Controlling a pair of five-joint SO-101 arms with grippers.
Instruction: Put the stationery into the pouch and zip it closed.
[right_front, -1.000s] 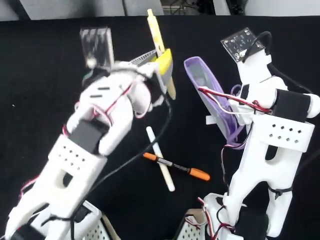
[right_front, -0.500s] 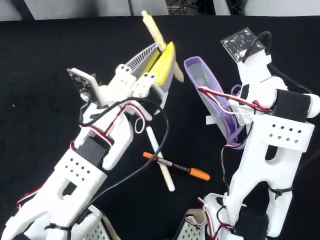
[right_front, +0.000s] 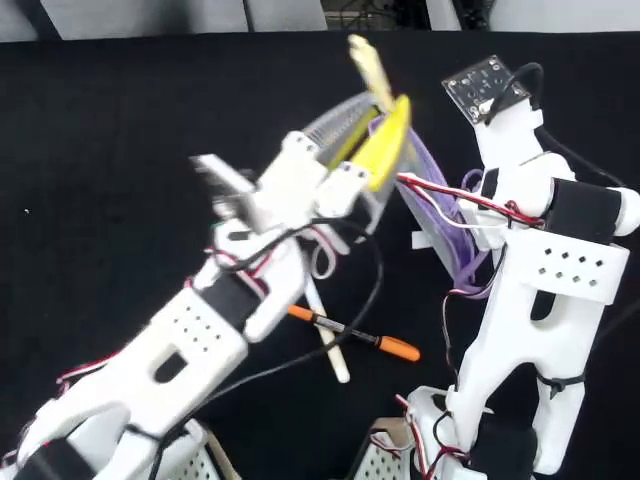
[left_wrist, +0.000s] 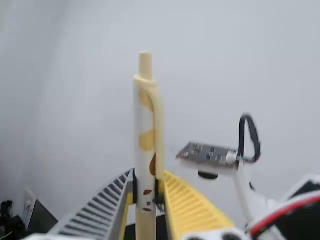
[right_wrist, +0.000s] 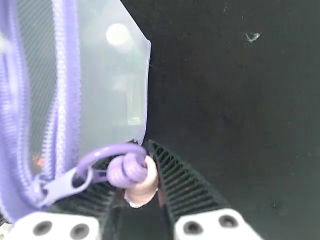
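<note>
"Pouch (right_front: 452, 245): how will it handle?"

"Soft, light and translucent. I judge it sags unless held. My right pincer (right_wrist: 136, 175) is clamped on its corner beside the purple cord loop (right_wrist: 125, 170) and holds it up off the bench (right_front: 90, 120)."

"And the stationery?"

"The spotted pen (left_wrist: 146, 145) is stiff, light and smooth, so likely slippery. My left pincer (left_wrist: 146, 194) is closed on its lower barrel, at the pouch's upper end."

"Anything obscured?"

"That arm covers the pouch opening, and I cannot see the pen tip. The orange marker (right_front: 350, 332) and white pen (right_front: 335, 360) lie crossed on the bench."
</note>
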